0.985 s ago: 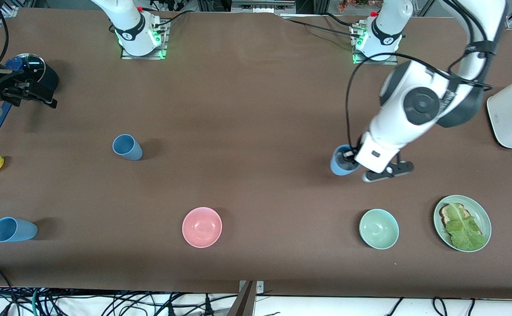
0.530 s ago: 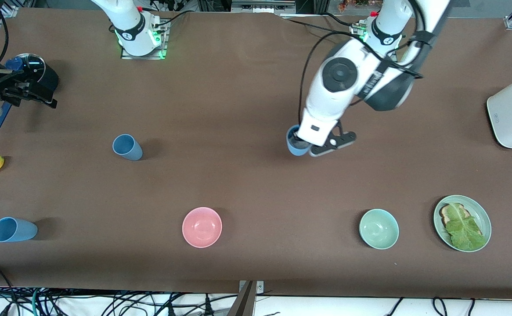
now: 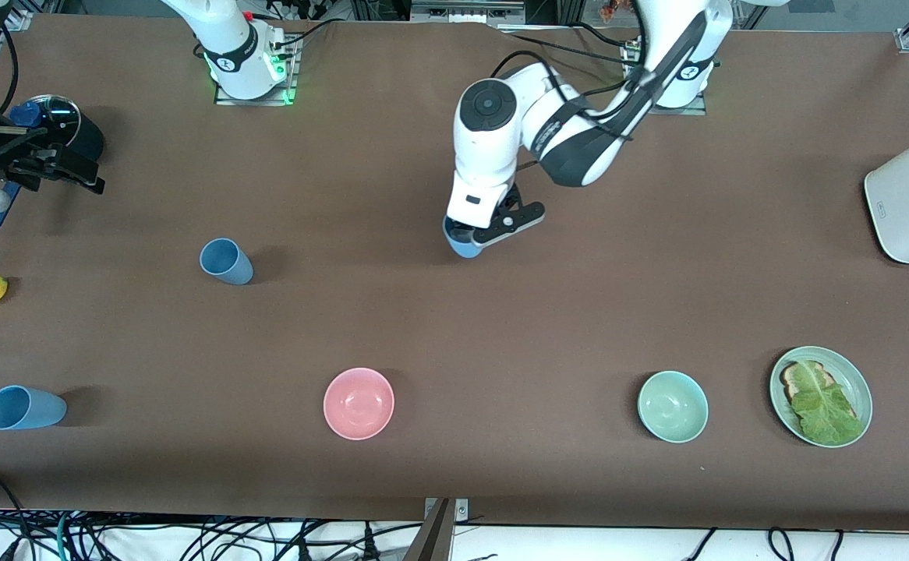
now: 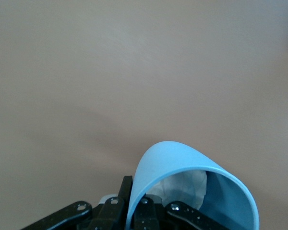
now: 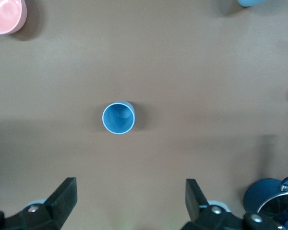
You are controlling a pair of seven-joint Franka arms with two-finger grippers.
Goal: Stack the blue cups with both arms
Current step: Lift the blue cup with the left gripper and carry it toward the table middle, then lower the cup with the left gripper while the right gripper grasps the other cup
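The left gripper (image 3: 476,231), jaws clamped on the rim of a blue cup (image 3: 462,244), hangs over mid-table. A second cup (image 3: 226,261) stands at its nine o'clock; a third cup (image 3: 24,407) lies at seven o'clock. The right gripper (image 5: 129,201), jaws spread wide, waits above the saucepan (image 3: 65,128).

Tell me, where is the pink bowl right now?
The pink bowl sits near the front camera's table edge, between the blue cup and the pale-green bowl.
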